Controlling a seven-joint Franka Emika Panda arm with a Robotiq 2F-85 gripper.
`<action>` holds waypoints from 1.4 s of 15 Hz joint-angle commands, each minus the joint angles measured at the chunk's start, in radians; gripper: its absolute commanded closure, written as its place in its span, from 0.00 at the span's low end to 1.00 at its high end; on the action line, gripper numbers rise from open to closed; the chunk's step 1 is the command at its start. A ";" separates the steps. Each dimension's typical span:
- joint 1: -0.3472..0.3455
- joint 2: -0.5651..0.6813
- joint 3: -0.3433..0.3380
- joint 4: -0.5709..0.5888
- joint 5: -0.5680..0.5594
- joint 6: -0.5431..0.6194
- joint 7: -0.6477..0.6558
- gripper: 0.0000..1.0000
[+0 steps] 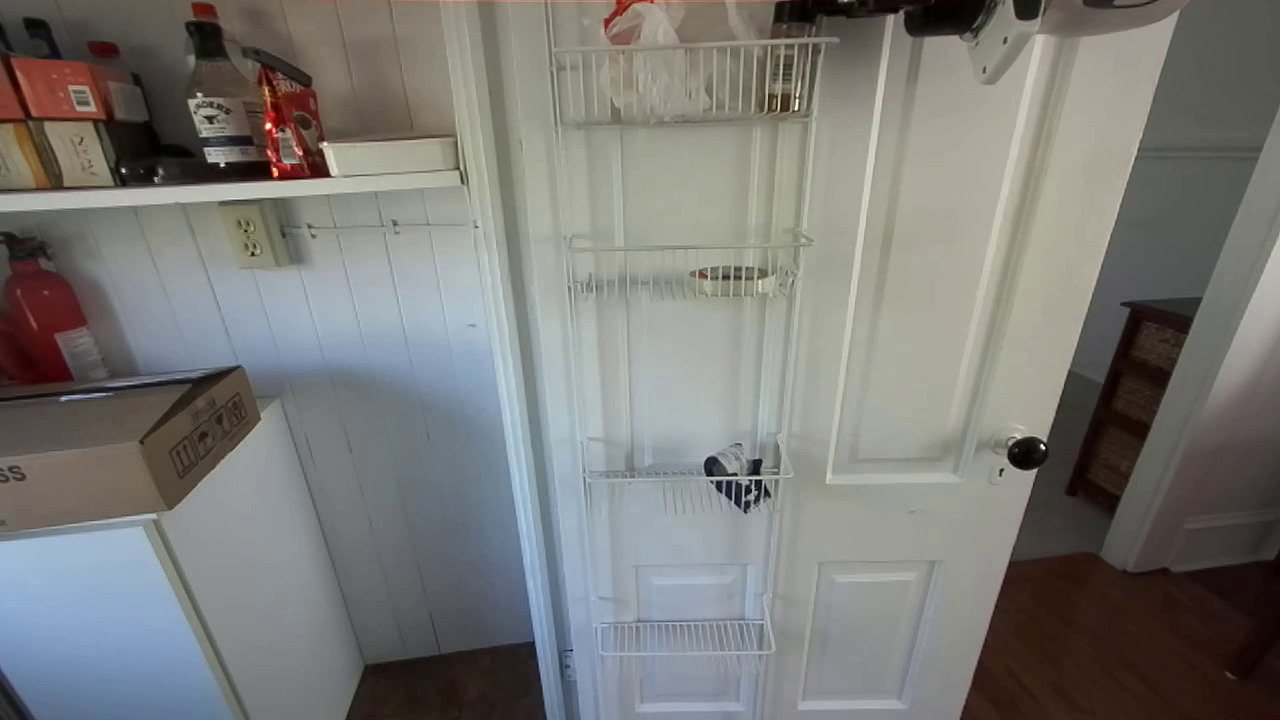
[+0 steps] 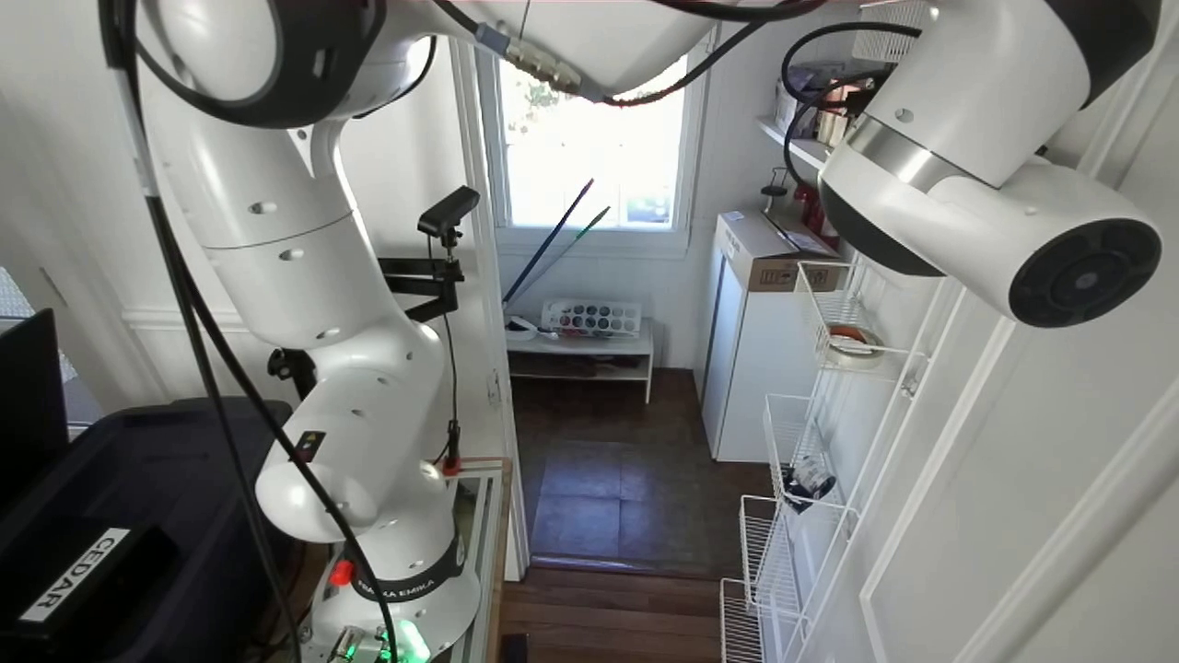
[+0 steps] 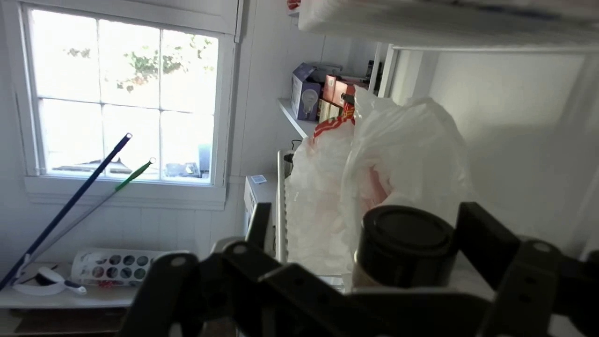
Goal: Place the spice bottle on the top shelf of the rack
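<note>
The spice bottle (image 1: 788, 75) stands upright at the right end of the top shelf (image 1: 690, 120), the highest basket of the rack (image 1: 690, 243) in this exterior view, behind its wire bars. From the wrist, its black cap (image 3: 407, 243) shows between the fingers of my gripper (image 3: 365, 213), which is open. The right finger (image 3: 486, 238) is close against the cap; whether it touches I cannot tell. A wide gap lies between the cap and the left finger (image 3: 259, 227). Most of the bottle's body is hidden behind the gripper in the wrist view.
A white plastic bag (image 3: 407, 154) fills the basket beyond the bottle. A blurred white ledge (image 3: 444, 28) hangs overhead. The basket's front rail (image 3: 281, 206) runs along the left. The door (image 1: 900, 300) backs the rack, and lower baskets hold a ring-shaped item (image 1: 732, 282) and a dark packet (image 1: 738, 478).
</note>
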 commanded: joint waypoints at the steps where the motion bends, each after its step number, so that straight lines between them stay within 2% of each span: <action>1: -0.013 -0.019 -0.023 0.029 -0.045 -0.049 0.067 0.00; 11: -0.076 -0.069 -0.094 0.076 -0.231 -0.162 0.004 0.00; 16: -0.112 -0.104 -0.142 0.093 -0.268 -0.278 -0.129 0.00; 21: -0.146 -0.104 -0.198 0.129 -0.261 -0.452 -0.309 0.00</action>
